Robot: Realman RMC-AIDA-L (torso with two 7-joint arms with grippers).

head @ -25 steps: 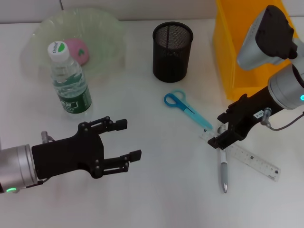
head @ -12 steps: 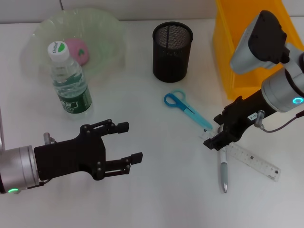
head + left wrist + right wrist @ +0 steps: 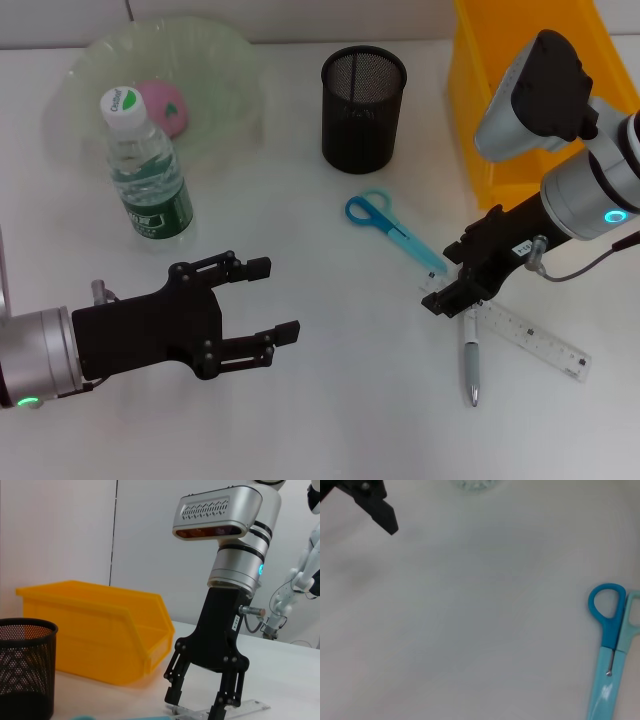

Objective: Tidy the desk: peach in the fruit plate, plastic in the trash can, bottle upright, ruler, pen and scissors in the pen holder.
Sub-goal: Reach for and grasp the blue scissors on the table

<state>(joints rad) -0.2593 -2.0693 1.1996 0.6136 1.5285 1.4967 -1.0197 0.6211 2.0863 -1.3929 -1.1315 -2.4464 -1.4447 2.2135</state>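
Observation:
My right gripper (image 3: 446, 284) is open, low over the near end of the clear ruler (image 3: 535, 338), with one finger on each side of it. The left wrist view shows it (image 3: 196, 706) straddling the ruler's end (image 3: 250, 708). A silver pen (image 3: 472, 366) lies beside the ruler, partly under it. Blue scissors (image 3: 386, 223) lie between the gripper and the black mesh pen holder (image 3: 363, 96); they also show in the right wrist view (image 3: 608, 653). The bottle (image 3: 148, 172) stands upright. The pink peach (image 3: 165, 106) is in the green plate (image 3: 232, 60). My left gripper (image 3: 281, 297) is open and empty. Some plastic shows.
A yellow bin (image 3: 500, 110) stands at the back right, close behind my right arm; it also shows in the left wrist view (image 3: 100, 630). The pen holder appears there too (image 3: 25, 670). A fingertip of my left gripper (image 3: 379, 509) shows in the right wrist view.
My right gripper has shifted a little to the left, over the ruler's near end. The left arm has barely moved.

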